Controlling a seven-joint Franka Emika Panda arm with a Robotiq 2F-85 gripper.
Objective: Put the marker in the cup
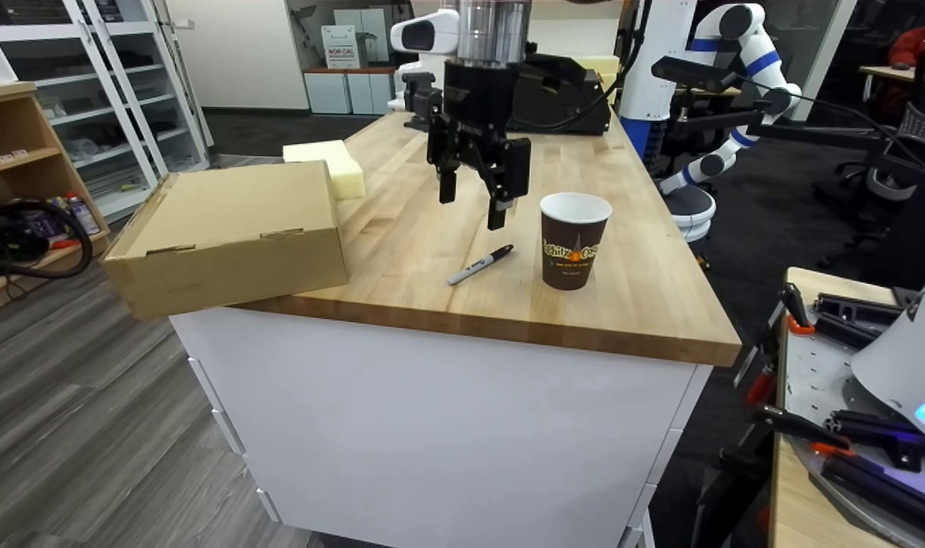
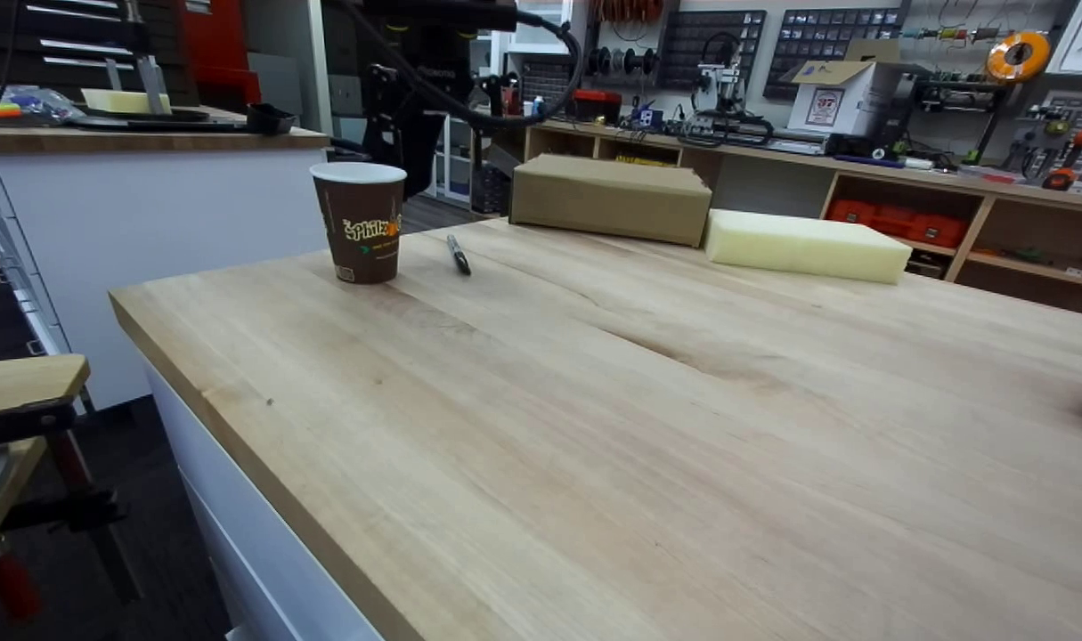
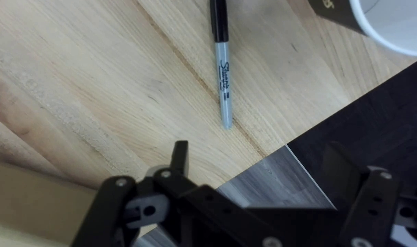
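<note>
The marker is a Sharpie with a grey barrel and black cap. It lies flat on the wooden table in both exterior views (image 1: 480,265) (image 2: 458,255) and in the wrist view (image 3: 223,72). The cup, dark brown with a white rim, stands upright beside it in both exterior views (image 1: 571,255) (image 2: 360,227). Part of the cup shows at the wrist view's top right corner (image 3: 337,15); its visible inside looks empty. My gripper (image 1: 471,204) is open and empty above the table, near the marker. In the wrist view its fingers (image 3: 258,147) are wide apart, below the marker's grey end.
A cardboard box (image 1: 226,243) (image 2: 610,198) lies at the table's corner and overhangs the edge. A pale yellow foam block (image 1: 331,164) (image 2: 806,245) is beside it. The table's edge (image 1: 477,323) runs close to the marker and cup.
</note>
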